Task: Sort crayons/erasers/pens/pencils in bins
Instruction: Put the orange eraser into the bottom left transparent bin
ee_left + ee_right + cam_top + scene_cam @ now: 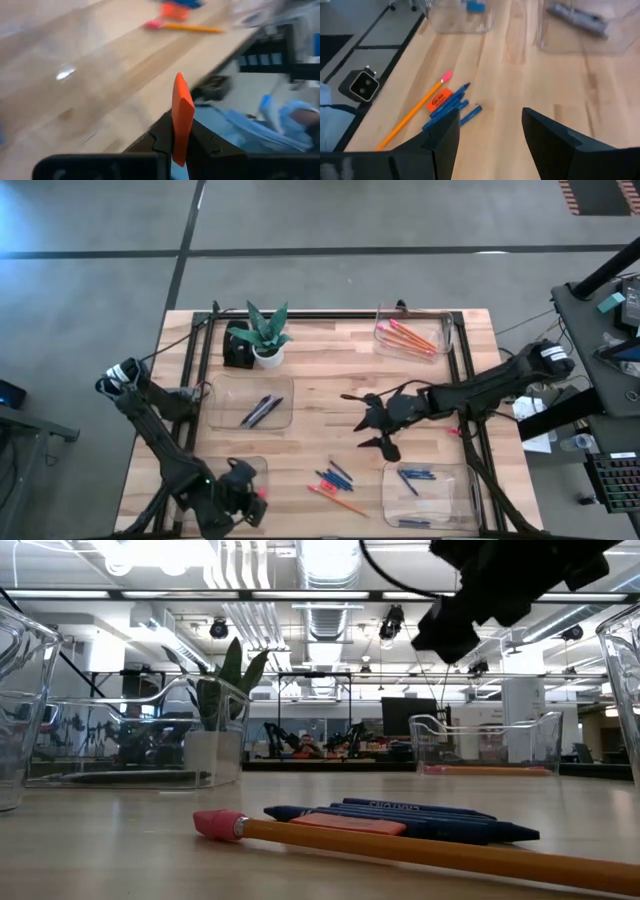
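Erasers come first on the left: an orange eraser [181, 117] is pinched upright between the closed fingers of the left gripper [243, 495], above the near-left bin [262, 468]. Toward the middle, loose on the table [320, 395], a pencil [340, 502] lies against blue crayons [334, 478] and another orange eraser [439, 100]. Further right, the right gripper [378, 428] hovers with fingers spread, holding nothing.

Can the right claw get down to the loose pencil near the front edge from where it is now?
Probably yes. The right claw hangs open above the table's middle, holding nothing, and the pencil lies on bare wood in front of it. Blue sticks and an orange eraser crowd its eraser end; the other end looks free.
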